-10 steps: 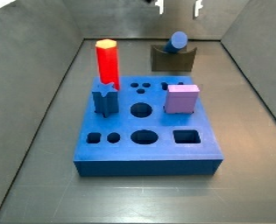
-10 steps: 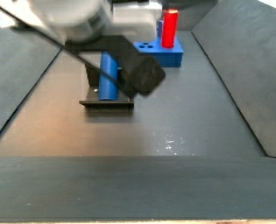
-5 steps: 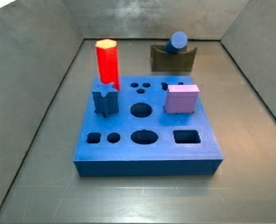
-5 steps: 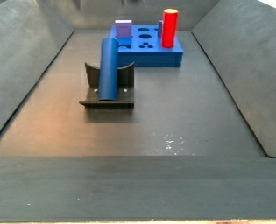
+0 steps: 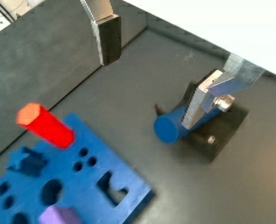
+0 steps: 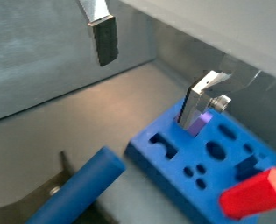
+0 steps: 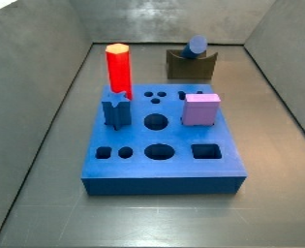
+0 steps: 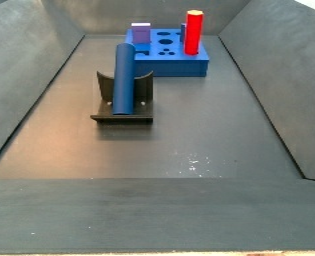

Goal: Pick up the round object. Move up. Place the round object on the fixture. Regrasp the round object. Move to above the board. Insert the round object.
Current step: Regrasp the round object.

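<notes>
The round object, a long blue cylinder [image 7: 198, 45], lies in the notch of the dark fixture [image 7: 191, 66] behind the board [image 7: 162, 165]. In a side view the cylinder [image 8: 124, 75] rests on the fixture [image 8: 122, 112] with the board [image 8: 180, 66] beyond. My gripper [image 5: 158, 70] is open and empty, high above the floor. The cylinder's round end [image 5: 169, 129] and the fixture [image 5: 222, 131] show below one finger. In a wrist view the gripper [image 6: 150, 74] hangs above the cylinder [image 6: 81, 184] and the board [image 6: 187, 157]. The gripper is out of both side views.
A red hexagonal peg [image 7: 117, 68], a dark-blue star peg [image 7: 116, 108] and a lilac cube [image 7: 201, 108] stand in the board. Grey sloping walls [image 7: 58, 87] enclose the floor on all sides.
The gripper and arm have risen out of both side views. The blue cylinder stays on the fixture, released.
</notes>
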You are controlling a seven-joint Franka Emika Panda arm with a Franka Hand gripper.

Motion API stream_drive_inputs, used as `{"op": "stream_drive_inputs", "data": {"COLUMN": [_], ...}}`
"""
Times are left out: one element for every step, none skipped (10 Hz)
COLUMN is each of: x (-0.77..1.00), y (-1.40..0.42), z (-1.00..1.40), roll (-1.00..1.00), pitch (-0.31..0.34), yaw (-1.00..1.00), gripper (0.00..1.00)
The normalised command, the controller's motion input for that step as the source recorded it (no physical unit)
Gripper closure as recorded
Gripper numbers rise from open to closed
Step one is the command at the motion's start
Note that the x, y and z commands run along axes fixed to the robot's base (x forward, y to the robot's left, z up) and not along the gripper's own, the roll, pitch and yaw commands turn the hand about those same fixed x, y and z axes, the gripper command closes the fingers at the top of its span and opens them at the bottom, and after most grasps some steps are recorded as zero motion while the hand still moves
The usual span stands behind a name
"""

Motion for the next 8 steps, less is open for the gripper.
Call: {"op": "stream_drive_inputs", "data": {"x": [-0.01,0.0,0.0,0.0,0.0,0.01,0.02,0.04], "y": [-0.04,-0.04,-0.03,-0.02,-0.02,-0.02,-0.02,-0.03], "z": [0.02,0.02,0.02,0.02,0.02,0.01,0.0,0.0], "roll": [1.0,1.0,1.0,1.0,1.0,1.0,1.0,1.0], "pitch": [0.017,0.015,0.015,0.019,0.024,0.03,0.038,0.046], "yaw": [0.02,0.02,0.02,0.02,0.02,0.03,0.03,0.03], "gripper": [0.0,0.0,0.0,0.0,0.0,0.0,0.0,0.0]}}
